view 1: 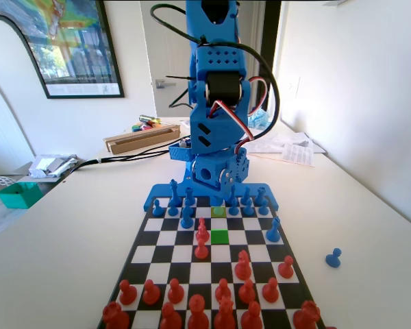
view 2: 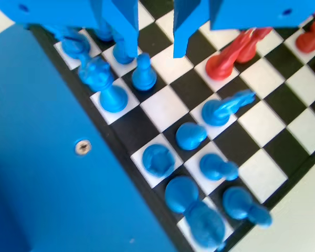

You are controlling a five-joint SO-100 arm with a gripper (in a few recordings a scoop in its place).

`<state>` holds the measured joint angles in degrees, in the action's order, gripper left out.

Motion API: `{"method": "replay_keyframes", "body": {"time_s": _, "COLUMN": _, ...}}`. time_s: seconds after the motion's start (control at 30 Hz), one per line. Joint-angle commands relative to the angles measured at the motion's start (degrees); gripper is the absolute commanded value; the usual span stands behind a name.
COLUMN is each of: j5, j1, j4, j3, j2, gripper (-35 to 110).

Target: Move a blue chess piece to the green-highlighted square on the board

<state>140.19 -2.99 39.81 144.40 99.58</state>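
Under the gap between the tool's jaws in the wrist view, the blue chess piece stands upright on a black square, closer to the left jaw than to the right and touched by neither. It is a small pawn with a round head, and taller blue back-row pieces stand just to its left. The tool hangs low with its jaws spread and bare board showing between them; it pinches nothing. More blue pawns sit to the right and nearer the bottom of that view, some blurred, and two red pieces stand beside the right jaw.

Seen from the fixed view, the green-highlighted square lies near the middle of the board and has no piece on it. A red piece stands just to its left, with another one row nearer. Two rows beyond the bright square lies a duller yellow-green square, close under the blue arm, which leans down over the far rows. A blue piece at the right edge stands well apart from the green square. Red ranks crowd the near rows. Off the board, on the table to the right, stands a stray blue pawn
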Motion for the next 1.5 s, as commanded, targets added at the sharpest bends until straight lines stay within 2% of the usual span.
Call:
{"method": "replay_keyframes", "body": {"time_s": 0.0, "j5": 0.4, "j1": -1.3, "j4": -0.1, "j3": 1.0, "j2": 1.0, "gripper": 12}}
{"method": "replay_keyframes", "body": {"time_s": 0.63, "j5": 1.6, "j1": -1.9, "j4": -7.6, "j3": 6.8, "j2": 0.9, "gripper": 12}}
{"method": "replay_keyframes", "body": {"time_s": 0.9, "j5": 2.7, "j1": -2.0, "j4": -7.7, "j3": 7.1, "j2": 0.9, "gripper": 1}}
{"method": "replay_keyframes", "body": {"time_s": 1.2, "j5": 3.7, "j1": -0.9, "j4": -8.1, "j3": 7.1, "j2": 1.0, "gripper": 1}}
{"method": "replay_keyframes", "body": {"time_s": 1.47, "j5": 4.1, "j1": 2.5, "j4": 0.4, "j3": -0.8, "j2": 1.2, "gripper": 1}}
